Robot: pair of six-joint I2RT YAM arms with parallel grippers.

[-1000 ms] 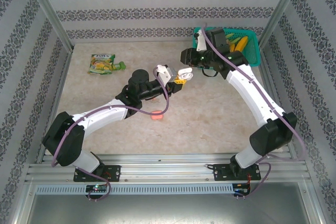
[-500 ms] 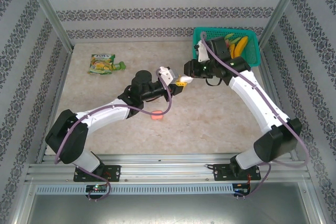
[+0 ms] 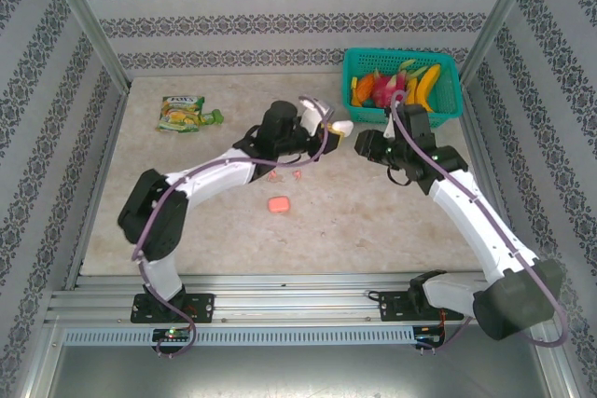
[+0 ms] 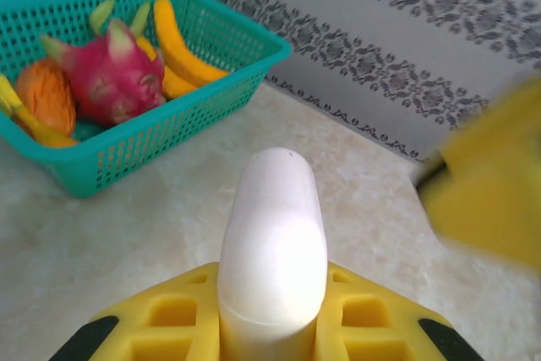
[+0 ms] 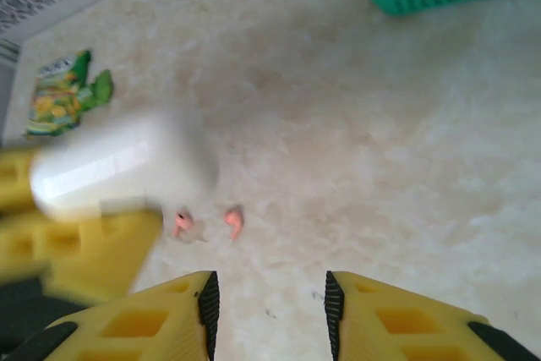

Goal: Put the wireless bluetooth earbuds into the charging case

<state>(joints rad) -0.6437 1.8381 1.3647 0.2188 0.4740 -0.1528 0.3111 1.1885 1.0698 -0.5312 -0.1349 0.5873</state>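
A pale, marbled stone-look table carries everything, with two white-and-black robot arms reaching over it from the near edge.

There is one teal plastic mesh basket at the far right corner. It holds one pink dragon fruit, an orange fruit and several yellow bananas whose exact count I cannot tell.

One green and yellow snack packet lies flat at the far left. Its top line of lettering seems to read "FOXS"; the rest is too small to read.

There are two small rounded charging cases. The white charging case is lifted above the table's middle, clamped between the yellow fingers of the left gripper, its smooth end sticking out past them. No logo or writing can be made out on it. The pink charging case lies on the table nearer the arm bases, apart from both grippers.

The right gripper hovers just beside the white case, its yellow fingers moderately apart with nothing between them.

Two pale pink stemmed earbuds lie side by side on the table beneath the left gripper, close together but not touching, outside both cases.
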